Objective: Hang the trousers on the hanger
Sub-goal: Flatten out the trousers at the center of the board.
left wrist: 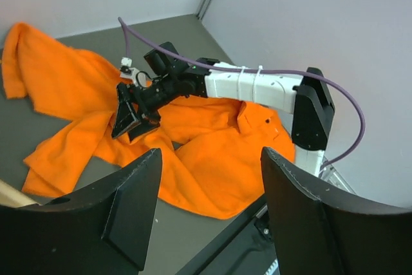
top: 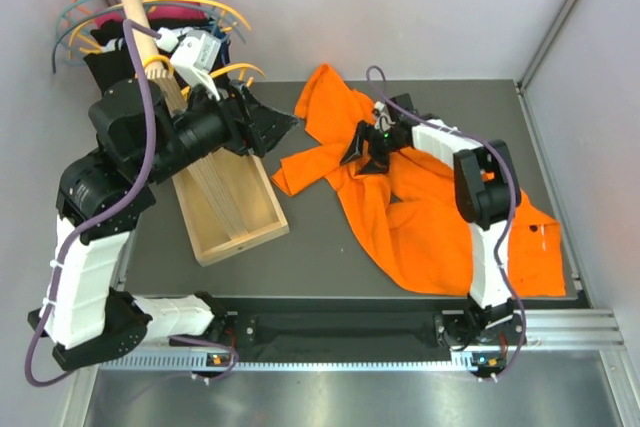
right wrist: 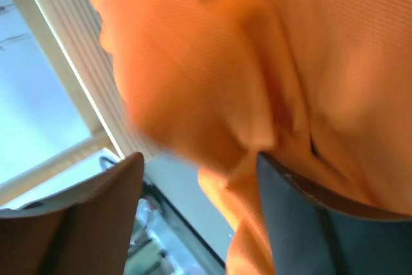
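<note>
The trousers (top: 420, 207) lie crumpled on the right half of the tabletop (top: 320, 247), with one leg reaching toward the far edge. The right claw (top: 362, 152) sits over their middle folds, fingers apart. The left claw (left wrist: 211, 156) hangs near the far end of the wooden box (top: 235, 212), fingers apart and empty. The hanger (top: 238, 69) hangs on the wooden rod (top: 135, 2) at far left.
</note>
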Motion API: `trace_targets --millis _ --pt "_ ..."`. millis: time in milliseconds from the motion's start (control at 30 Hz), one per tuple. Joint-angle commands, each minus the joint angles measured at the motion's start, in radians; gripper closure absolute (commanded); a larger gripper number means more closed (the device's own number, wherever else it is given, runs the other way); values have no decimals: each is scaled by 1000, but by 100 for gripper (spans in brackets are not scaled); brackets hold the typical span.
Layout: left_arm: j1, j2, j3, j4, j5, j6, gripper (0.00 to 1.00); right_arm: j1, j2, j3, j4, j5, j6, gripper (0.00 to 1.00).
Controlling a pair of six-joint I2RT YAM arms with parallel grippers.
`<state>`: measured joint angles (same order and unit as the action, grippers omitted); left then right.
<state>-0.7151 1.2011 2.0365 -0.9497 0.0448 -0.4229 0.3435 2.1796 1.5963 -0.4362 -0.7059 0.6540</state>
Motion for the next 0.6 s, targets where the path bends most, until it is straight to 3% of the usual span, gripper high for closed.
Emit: trace_targets --millis 0,233,300,400,567 --pt "0 49 73 49 81 24 32 -20 -184 46 -137 172 -177 26" --pt "0 9 -39 343 148 -2 29 -77 -293 100 -234 192 -203 21" --pt "0 15 -61 477 236 -33 28 -84 -314 90 -234 194 -203 20" --pt "-29 106 11 500 317 -77 30 -87 -340 70 -236 198 -194 20" --pt "-205 199 82 496 207 31 30 -90 -394 37 -236 212 -191 19"
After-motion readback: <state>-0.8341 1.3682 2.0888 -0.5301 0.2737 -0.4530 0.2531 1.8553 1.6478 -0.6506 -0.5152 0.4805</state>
